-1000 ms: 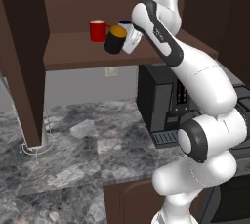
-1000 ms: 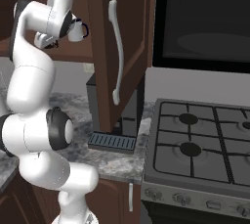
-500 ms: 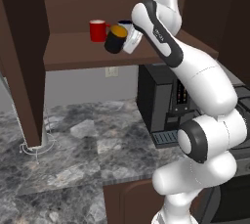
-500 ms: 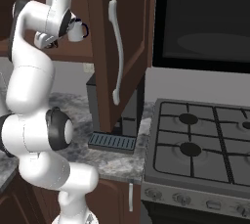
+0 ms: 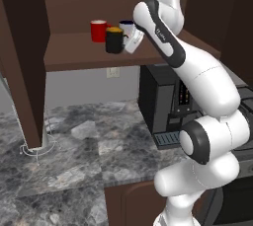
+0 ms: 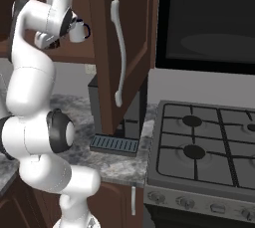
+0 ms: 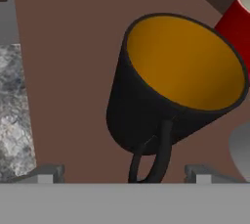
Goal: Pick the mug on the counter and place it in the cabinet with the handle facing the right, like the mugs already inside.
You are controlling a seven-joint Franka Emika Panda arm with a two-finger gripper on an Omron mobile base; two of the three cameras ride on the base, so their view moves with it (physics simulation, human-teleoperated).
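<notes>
The black mug (image 5: 114, 40) stands on the cabinet (image 5: 89, 55) shelf beside the red mug (image 5: 98, 30), its handle toward the spread claw (image 7: 124, 171). A good release, by the look of it, means backing straight off the handle without nudging it.

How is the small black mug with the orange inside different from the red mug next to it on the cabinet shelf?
The small black mug with the orange-yellow inside is black outside, while the red mug is red outside and white inside. In the left base view the black mug stands nearer the shelf's front edge and the robot's hand; the red mug sits further back and left. Both stand upright on the brown cabinet shelf.
</notes>
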